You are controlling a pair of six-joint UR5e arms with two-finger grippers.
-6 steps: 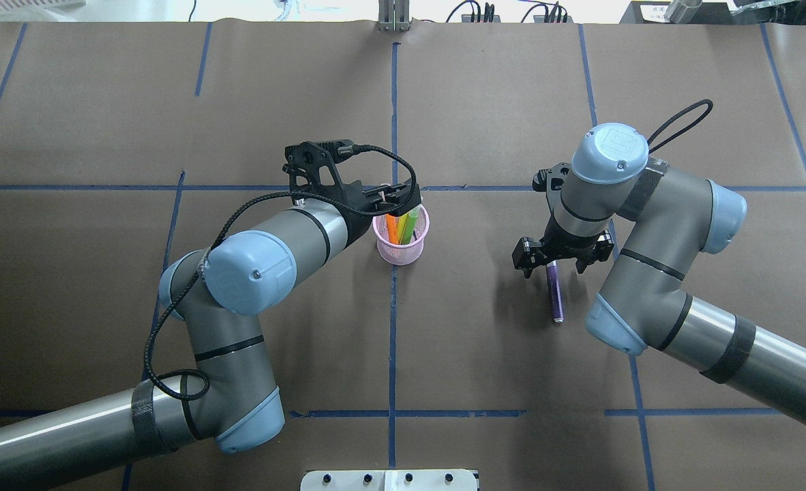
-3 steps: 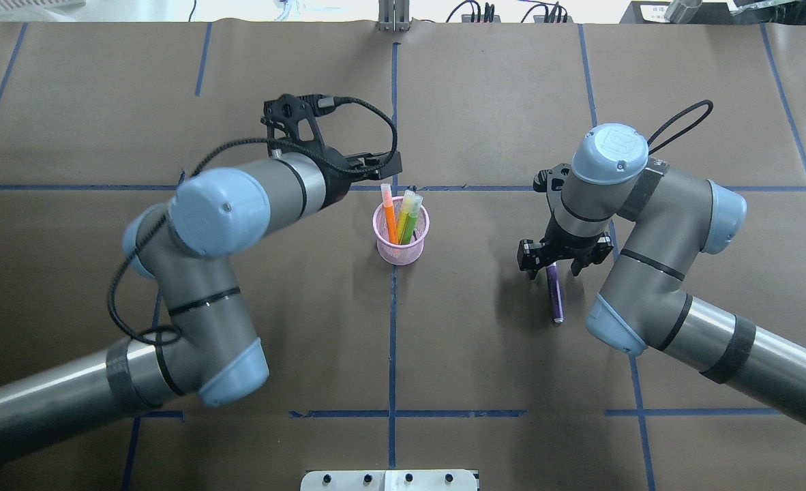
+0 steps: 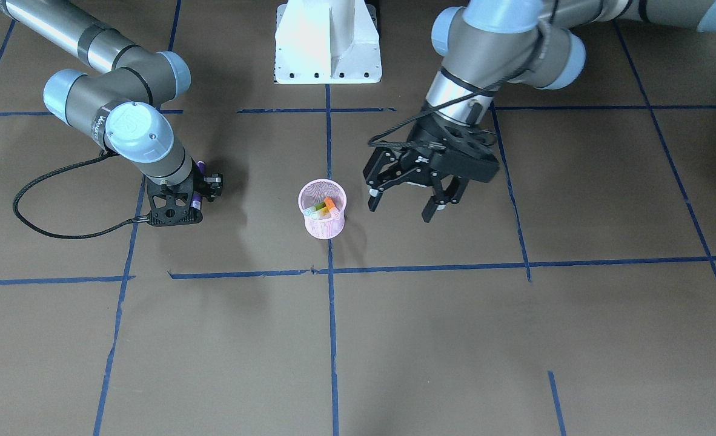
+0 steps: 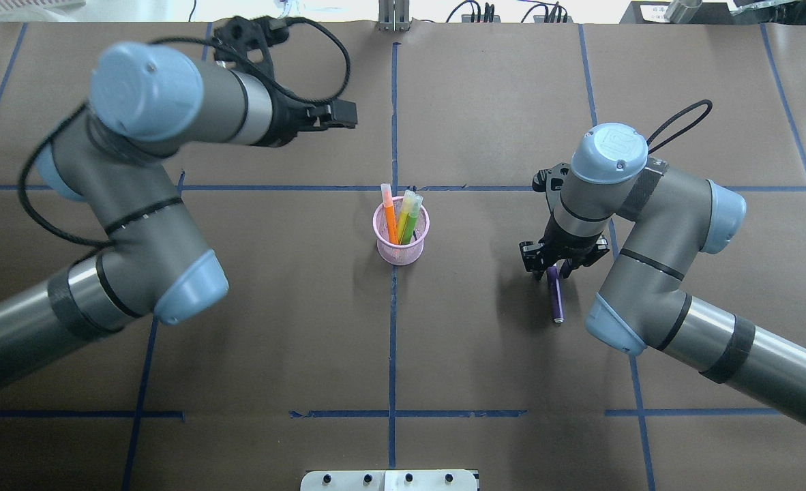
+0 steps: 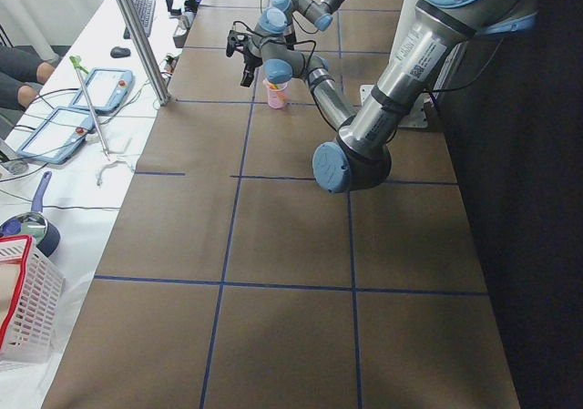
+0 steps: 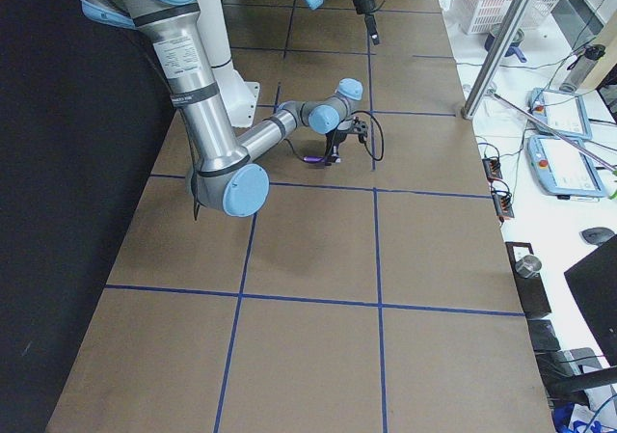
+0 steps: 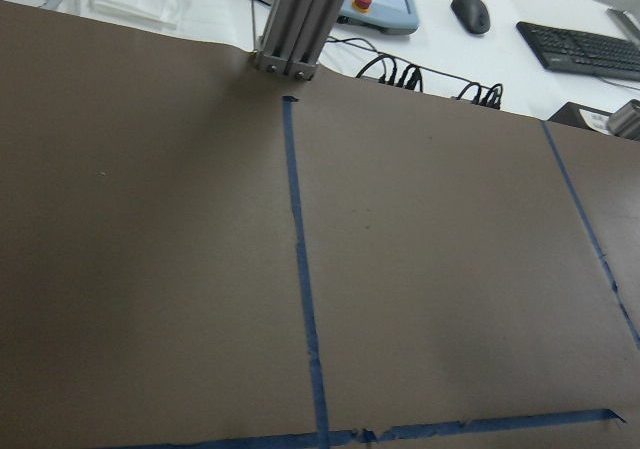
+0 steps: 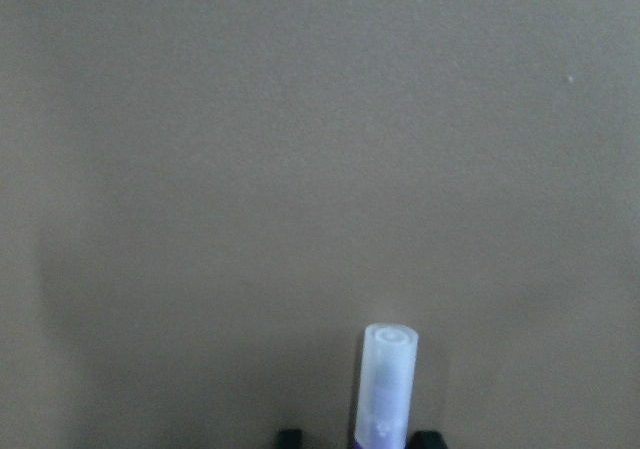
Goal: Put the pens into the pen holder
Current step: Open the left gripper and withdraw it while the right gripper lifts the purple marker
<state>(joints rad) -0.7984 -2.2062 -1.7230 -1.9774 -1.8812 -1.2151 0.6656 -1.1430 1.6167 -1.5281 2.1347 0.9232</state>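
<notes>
The pink mesh pen holder (image 4: pixel 401 240) (image 3: pixel 323 219) stands at the table's middle with the orange pen (image 4: pixel 389 218) and the green pen (image 4: pixel 411 217) upright in it. The purple pen (image 4: pixel 555 294) (image 8: pixel 386 389) lies flat on the table to its right. My right gripper (image 4: pixel 551 268) (image 3: pixel 195 195) is down over the pen's near end, its fingertips (image 8: pixel 430 437) closing in on either side of the barrel. High and off toward the far left of the holder, my left gripper (image 4: pixel 340 114) (image 3: pixel 401 209) hangs open and empty.
Blue tape lines (image 4: pixel 393 327) cross the brown table cover. The white robot base (image 3: pixel 328 42) sits at the near edge. A metal post (image 7: pixel 295 29) stands at the far edge, with keyboards and pendants beyond it.
My left arm has risen and swung back and left from the pen holder, leaving the pens in it. My right gripper's fingers have narrowed around the purple pen.
</notes>
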